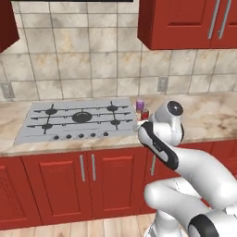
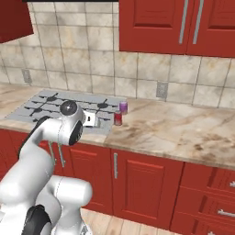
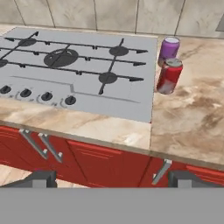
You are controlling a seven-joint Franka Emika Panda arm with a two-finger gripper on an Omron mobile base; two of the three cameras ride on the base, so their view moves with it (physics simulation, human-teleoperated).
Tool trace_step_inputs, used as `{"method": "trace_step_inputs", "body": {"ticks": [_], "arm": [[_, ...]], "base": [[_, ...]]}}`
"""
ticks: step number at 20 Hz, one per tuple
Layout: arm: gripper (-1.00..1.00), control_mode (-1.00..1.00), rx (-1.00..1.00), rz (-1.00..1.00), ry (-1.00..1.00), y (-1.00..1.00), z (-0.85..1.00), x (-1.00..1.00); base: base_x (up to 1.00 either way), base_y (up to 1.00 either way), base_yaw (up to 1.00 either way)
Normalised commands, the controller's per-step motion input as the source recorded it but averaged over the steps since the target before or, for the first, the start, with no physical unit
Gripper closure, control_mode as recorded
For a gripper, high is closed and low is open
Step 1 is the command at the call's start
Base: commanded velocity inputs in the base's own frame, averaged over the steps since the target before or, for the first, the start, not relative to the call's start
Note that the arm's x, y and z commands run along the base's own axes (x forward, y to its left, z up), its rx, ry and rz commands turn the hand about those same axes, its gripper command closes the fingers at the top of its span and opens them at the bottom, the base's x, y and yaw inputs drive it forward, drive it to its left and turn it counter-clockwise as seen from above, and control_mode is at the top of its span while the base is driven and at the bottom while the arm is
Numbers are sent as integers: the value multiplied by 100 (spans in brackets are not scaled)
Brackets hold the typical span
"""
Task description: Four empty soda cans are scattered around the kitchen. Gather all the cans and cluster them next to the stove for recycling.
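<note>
Nearest to us, bottom of the hand view, the gripper (image 3: 112,177) has both dark tips spread wide w/ nothing between them, so it's empty and fully open. It hangs out in front of the red cabinets (image 3: 100,162), short of the counter edge.

Next up, mid frame, the beige counter (image 3: 192,127), w/ the stove (image 3: 78,74) filling the upper left of the hand view, knobs along its front.

Just past the stove's right edge, upper right of the hand view, we've got a red can (image 3: 169,76) upright, and right behind it, looking like it's touching or nearly so, the purple can (image 3: 168,49). Same pair shows center-right in the left base view (red (image 1: 145,114), purple (image 1: 140,104)) and at center of the right base view (red (image 2: 118,118), purple (image 2: 123,108)).

Progress, imo: two of four cans already parked beside the stove, so roughly halfway. Two red ones are left to fetch; no sign of them here, so prob a drive elsewhere in the kitchen.

Labels: none readable. Cans are plain colour w/ silvery tops, too small/blurry for any text. No writing on the stove or cabinets either, afaict.
</note>
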Motion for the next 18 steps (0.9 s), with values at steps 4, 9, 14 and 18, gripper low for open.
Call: {"method": "trace_step_inputs", "body": {"ticks": [4, 9, 14, 18], "arm": [[-100, 100, 0, 0, 0, 0, 0, 0], [-100, 100, 0, 0, 0, 0, 0, 0], [-100, 100, 0, 0, 0, 0, 0, 0], [-100, 100, 0, 0, 0, 0, 0, 0]], "base": [[-1, 44, 47], [0, 44, 49], [0, 42, 50], [0, 37, 50]]}}
